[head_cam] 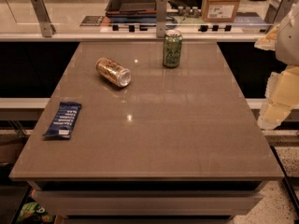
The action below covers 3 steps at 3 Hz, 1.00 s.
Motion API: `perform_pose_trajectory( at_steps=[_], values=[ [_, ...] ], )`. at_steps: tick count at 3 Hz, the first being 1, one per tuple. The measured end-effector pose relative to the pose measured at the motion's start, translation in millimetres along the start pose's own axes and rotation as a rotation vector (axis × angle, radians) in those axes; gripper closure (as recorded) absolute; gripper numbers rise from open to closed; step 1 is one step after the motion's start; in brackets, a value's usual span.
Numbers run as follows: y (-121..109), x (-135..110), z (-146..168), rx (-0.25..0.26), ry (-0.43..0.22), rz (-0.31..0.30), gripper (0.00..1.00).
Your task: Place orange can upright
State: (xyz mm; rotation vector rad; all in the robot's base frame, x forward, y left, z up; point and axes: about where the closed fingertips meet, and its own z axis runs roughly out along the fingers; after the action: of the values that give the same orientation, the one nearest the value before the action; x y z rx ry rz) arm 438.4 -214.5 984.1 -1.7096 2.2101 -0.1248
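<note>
The orange can (113,72) lies on its side on the brown table (154,134), in the far left part, with its silver end facing front right. My gripper (274,107) hangs at the right edge of the view, beyond the table's right side and well away from the can. It holds nothing that I can see.
A green can (172,49) stands upright near the table's far edge, to the right of the orange can. A blue snack bar wrapper (64,119) lies at the left edge. A counter with a glass rail, a dark tray (133,3) and a cardboard box (221,3) runs behind the table.
</note>
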Motion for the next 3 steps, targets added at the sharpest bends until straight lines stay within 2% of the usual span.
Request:
perform_pose_trajectory(
  at_steps=[2, 3],
  values=[
    [0, -8, -3, 0.005, -0.018, 0.010, 0.00],
    [0, -33, -2, 0.005, -0.084, 0.049, 0.00]
  ],
)
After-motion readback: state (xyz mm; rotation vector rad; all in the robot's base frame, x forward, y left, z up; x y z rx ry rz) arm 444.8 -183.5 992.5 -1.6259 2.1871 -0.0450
